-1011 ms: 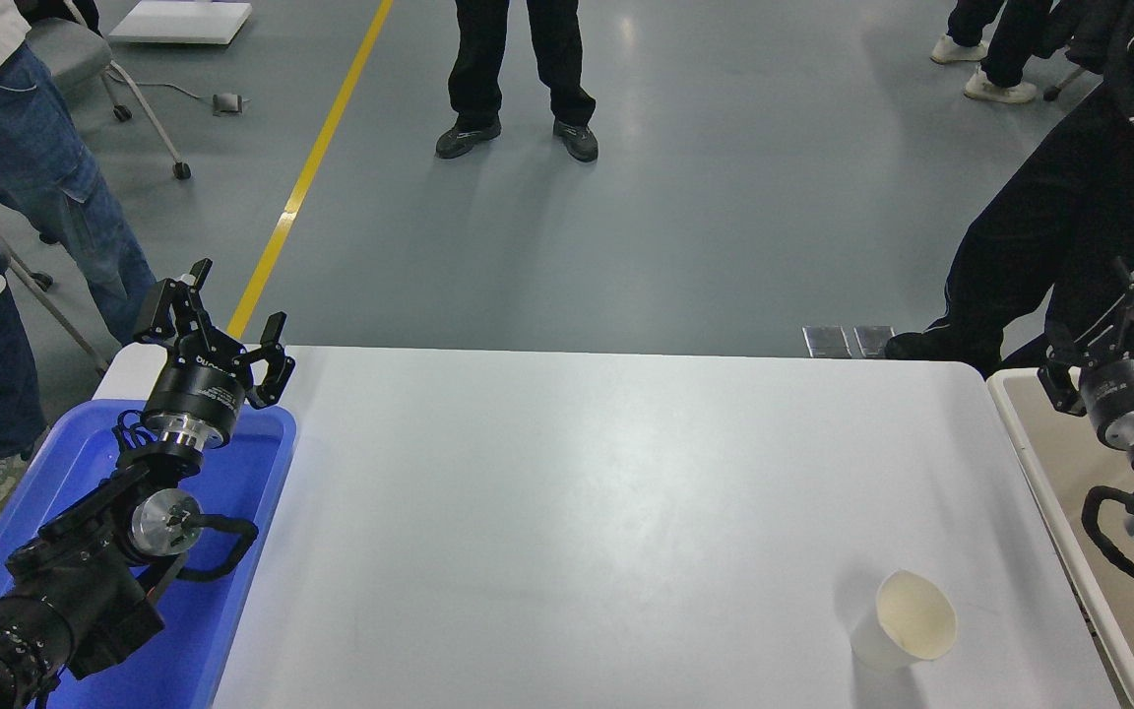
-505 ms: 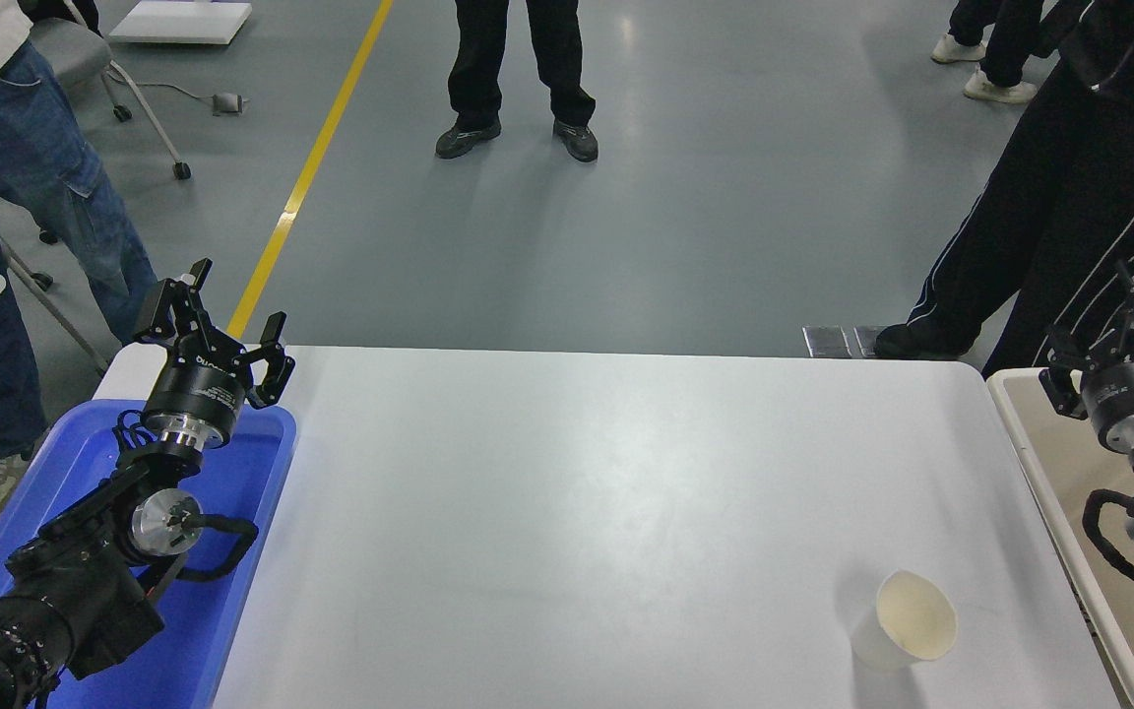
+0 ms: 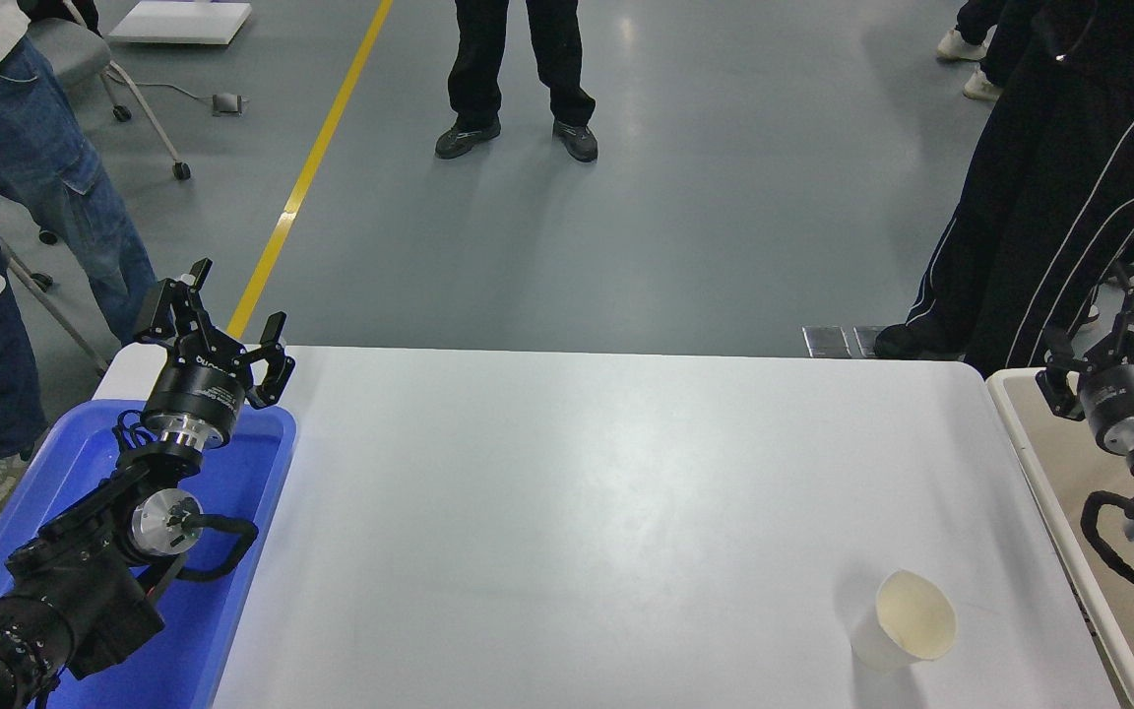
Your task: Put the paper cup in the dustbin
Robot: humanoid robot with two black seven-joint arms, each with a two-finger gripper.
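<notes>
Your paper cup (image 3: 902, 620) sits upright on the white worktop (image 3: 577, 512), close to its near right corner, with the cream inside facing up toward the camera. Nothing touches it.

The dustbin (image 3: 1049, 473) stands just beyond the worktop's right edge; you see only part of its beige inside and pale rounded rim, with the rest cut off by the picture's edge. The cup lies near that rim but still on the worktop.

Your right pincer (image 3: 1113, 340) hangs over the dustbin's far end, well apart from the cup, pointing away from the camera. Its fingers stand spread with a clear gap between them, and they hold nothing.

Your left pincer (image 3: 218, 315) is parked at the lower left, above the far end of a bright blue bin (image 3: 232, 551) that stands on the worktop's left end. Its fingers are spread wide as well, and empty.

Beyond the worktop, on the grey floor with its yellow line (image 3: 306, 177), people stand: one in jeans (image 3: 26, 187) at the left, one in dark trousers (image 3: 518, 69) at top centre, and one in black trousers with white stripes (image 3: 1049, 217) at the right, close to the dustbin.
</notes>
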